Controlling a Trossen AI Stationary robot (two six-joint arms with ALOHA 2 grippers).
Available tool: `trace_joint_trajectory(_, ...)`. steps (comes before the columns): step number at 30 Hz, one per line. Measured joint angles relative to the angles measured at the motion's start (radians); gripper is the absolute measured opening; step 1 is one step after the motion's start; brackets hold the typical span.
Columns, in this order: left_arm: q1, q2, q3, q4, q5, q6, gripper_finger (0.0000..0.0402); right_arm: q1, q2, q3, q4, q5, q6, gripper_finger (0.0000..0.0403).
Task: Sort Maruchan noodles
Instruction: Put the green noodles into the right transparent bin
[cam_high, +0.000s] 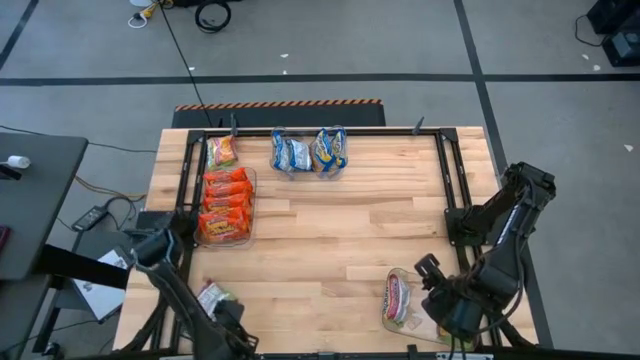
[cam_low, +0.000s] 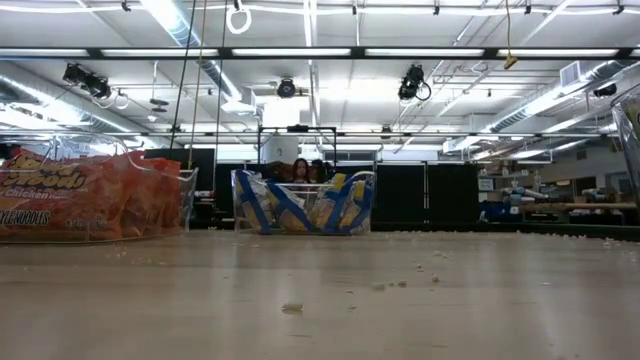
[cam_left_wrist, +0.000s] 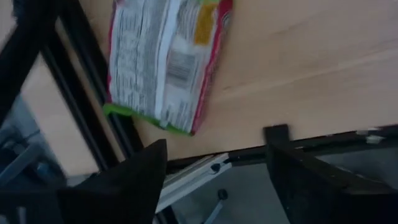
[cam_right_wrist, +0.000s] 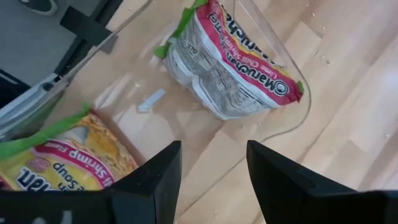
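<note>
Fingers spread on both grippers: left over one packet; right over two packets.

I count four orange-red noodle packets stacked flat in the clear tray at the table's left side. One more packet, yellow-green with pink, lies just beyond that tray toward the far edge. One clear tray at the far edge holds blue-and-yellow packets; I make out roughly four, exact number uncertain from overhead. Near my right arm, one clear tray with two packets: a silver-white and red one and a yellow-green shrimp one. Near my left arm, one lone packet with pink and green edges on bare wood. Trays total: three. Arms: two.
</note>
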Motion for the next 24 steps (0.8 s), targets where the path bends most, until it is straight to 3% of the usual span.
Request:
trace_joint_trajectory(2, 0.0, 0.046, 0.0, -0.002, 0.046, 0.003, 0.0283, 0.005, 0.0, 0.0, 0.003, 0.0, 0.011, 0.0186)
trace_joint_trajectory(10, 0.005, 0.2, 0.0, -0.016, 0.038, 0.161, 0.0286, 0.005, 0.0, -0.001, 0.0, 0.039, 0.012, 0.0186)
trace_joint_trajectory(15, 0.025, 0.271, 0.0, -0.016, 0.132, 0.169, 0.0279, 0.005, 0.0, -0.001, -0.001, 0.037, 0.012, 0.0186)
trace_joint_trajectory(24, 0.041, 0.278, -0.048, -0.018, 0.135, 0.111, 0.0248, -0.002, 0.0, -0.001, -0.001, 0.009, -0.011, 0.0186)
